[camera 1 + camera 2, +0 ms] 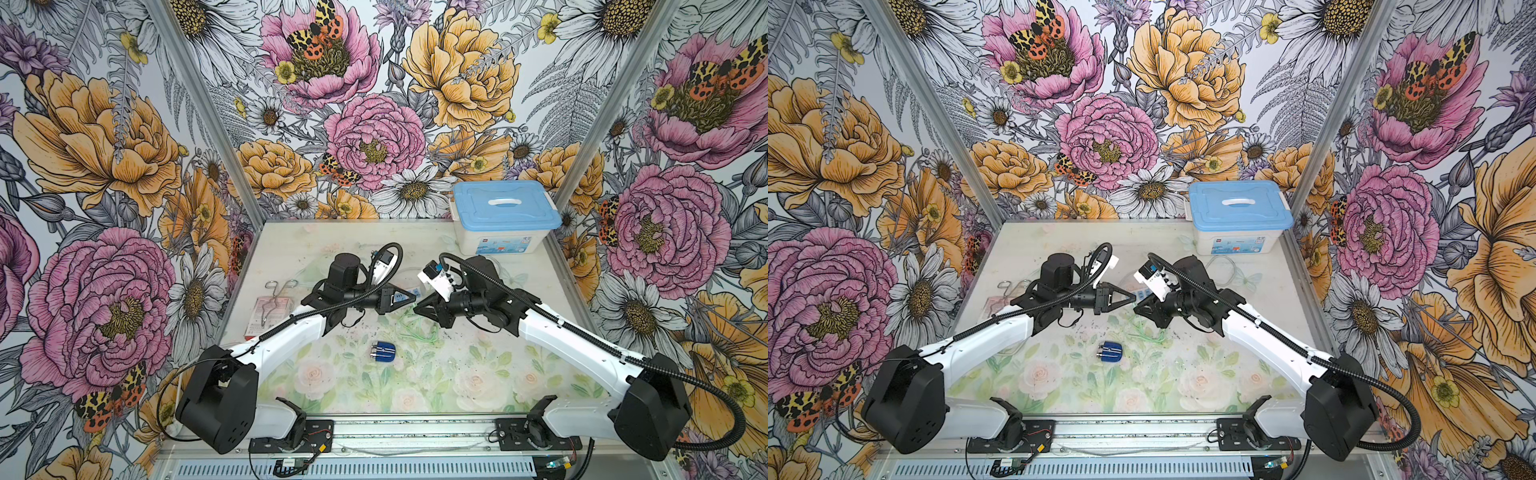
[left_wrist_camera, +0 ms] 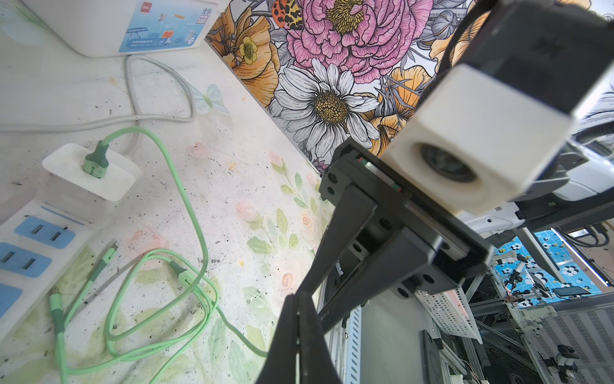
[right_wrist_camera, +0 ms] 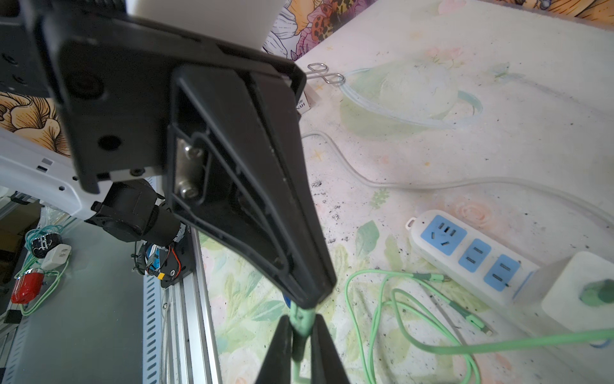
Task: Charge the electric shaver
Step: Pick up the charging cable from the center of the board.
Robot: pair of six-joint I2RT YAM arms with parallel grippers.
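Note:
The electric shaver point(image 1: 383, 352) point(image 1: 1109, 351), dark blue with a silver ribbed end, lies alone on the floral mat in front of both grippers. My right gripper point(image 3: 301, 324) point(image 1: 417, 309) is part open around the plug end of a green charging cable point(image 3: 375, 319), well above the mat. My left gripper point(image 2: 298, 299) point(image 1: 412, 297) is shut on that plug end, its tip almost touching the right one. The cable's other end sits in a white cube charger point(image 2: 86, 176) point(image 3: 578, 292) on the white-and-blue power strip point(image 3: 465, 252) point(image 2: 30, 239).
A white box with a blue lid point(image 1: 505, 216) stands at the back right. Metal forceps point(image 1: 278, 297) lie on a red-and-white packet point(image 1: 270, 320) at the left. Loops of green cable point(image 2: 159, 299) and clear tubing point(image 3: 415, 183) lie round the strip.

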